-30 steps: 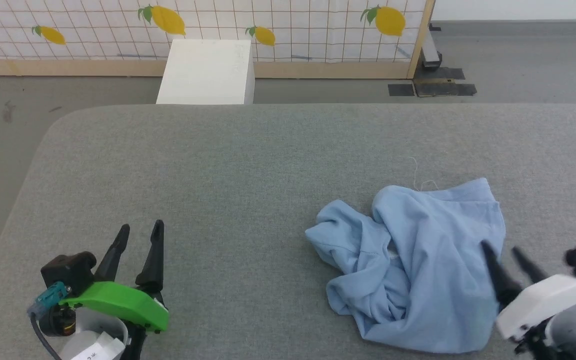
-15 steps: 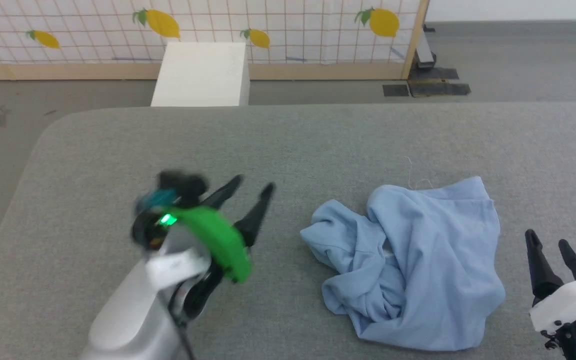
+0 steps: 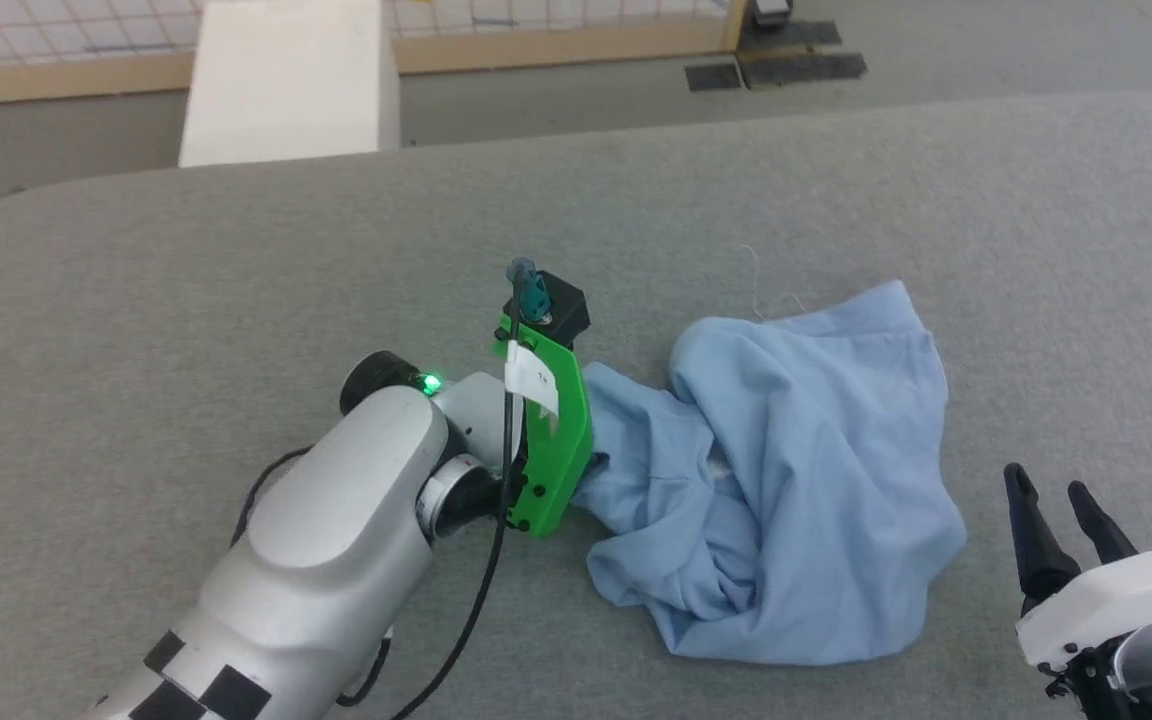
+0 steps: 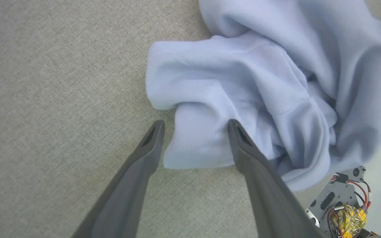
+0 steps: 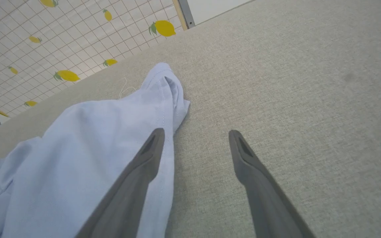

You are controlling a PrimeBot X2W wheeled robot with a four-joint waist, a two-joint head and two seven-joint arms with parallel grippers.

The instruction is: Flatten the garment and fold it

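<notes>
At the left, the grey padded worktop is lying bare where the left arm was resting a second ago. That arm is now reaching across to the middle, its green wrist mount tipping down right against the left edge of the garment. The head camera is also looking lower than before, so the white box beyond the worktop's far edge is sitting higher in its view without having moved. In the left wrist view the left jaws are standing released and wide apart, the two dark fingers straddling a loose flap at the shirt's rim, one tip over bare worktop and the other over cloth; whether they are touching the fabric I cannot tell. The garment itself is lying in the same crumpled heap, right of the worktop's middle, bunched into folds and not yet spread. Further right, the right arm is hanging back near the lower right corner, just beside the heap, with the right jaws likewise released and holding nothing. I am judging this to be the start of flattening: the left side is lining up a first pinch on an edge, and folding is waiting on a spread-out shirt.
</notes>
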